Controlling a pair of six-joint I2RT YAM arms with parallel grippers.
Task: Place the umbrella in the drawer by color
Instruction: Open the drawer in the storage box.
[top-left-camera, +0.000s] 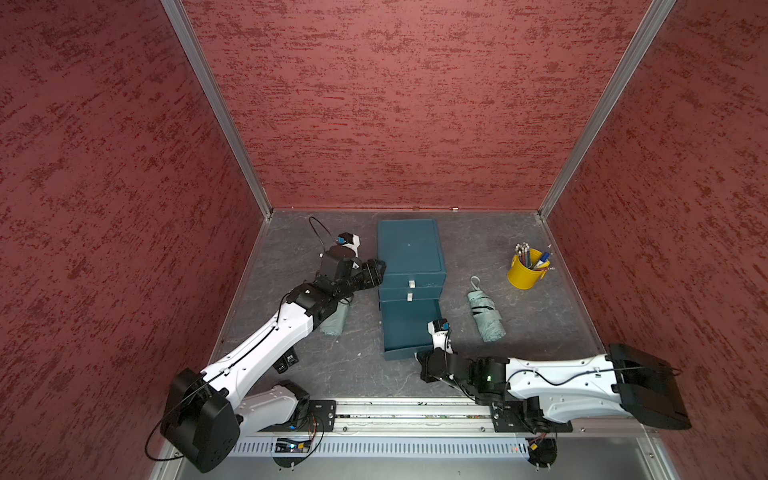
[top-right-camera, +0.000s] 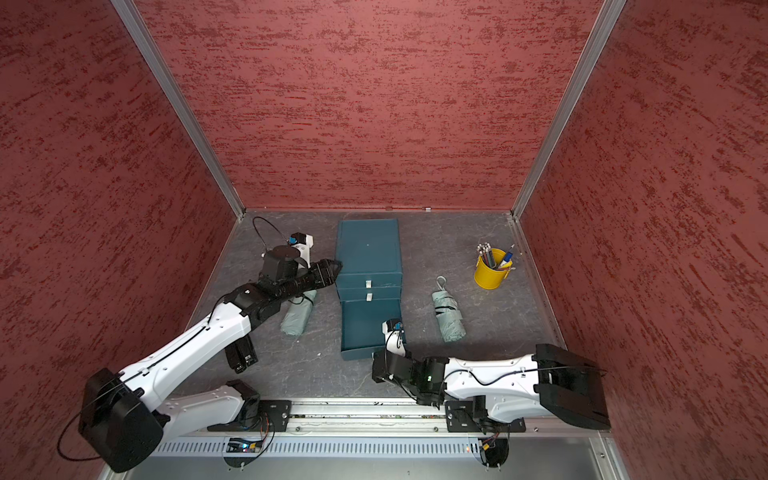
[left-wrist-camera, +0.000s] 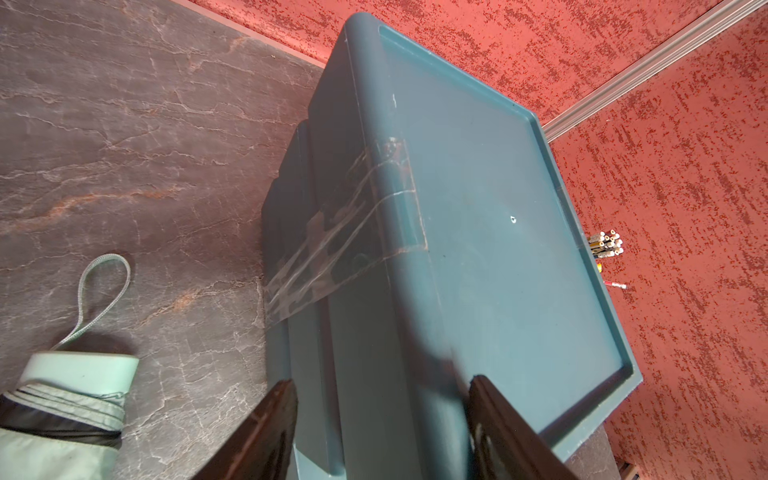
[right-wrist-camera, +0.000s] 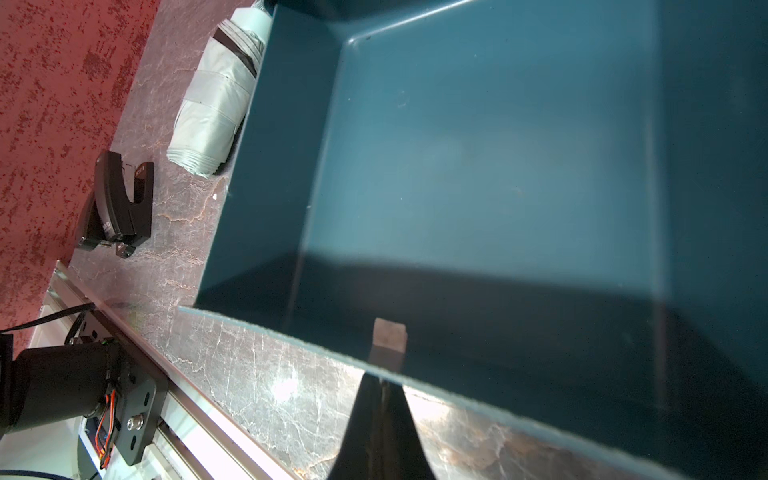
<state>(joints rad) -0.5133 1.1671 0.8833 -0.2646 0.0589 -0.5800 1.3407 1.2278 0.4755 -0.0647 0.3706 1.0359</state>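
Our right pincer (right-wrist-camera: 380, 382) clamps the drawer's (top-left-camera: 409, 328) tab (right-wrist-camera: 388, 338); once released, that pincer must grab our three-o'clock umbrella (top-left-camera: 334, 322).

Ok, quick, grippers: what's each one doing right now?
Left gripper: open, jaws astride the top edge of the cabinet.
Right gripper: shut on the handle tab of the open bottom drawer.

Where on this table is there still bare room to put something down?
The open bottom drawer is empty. Bare tabletop lies between the right umbrella and the side wall, in front of the yellow pencil cup. Crowded: left of the cabinet, where the left gripper and the other umbrella sit, and the drawer front, where the right gripper pinches its handle.
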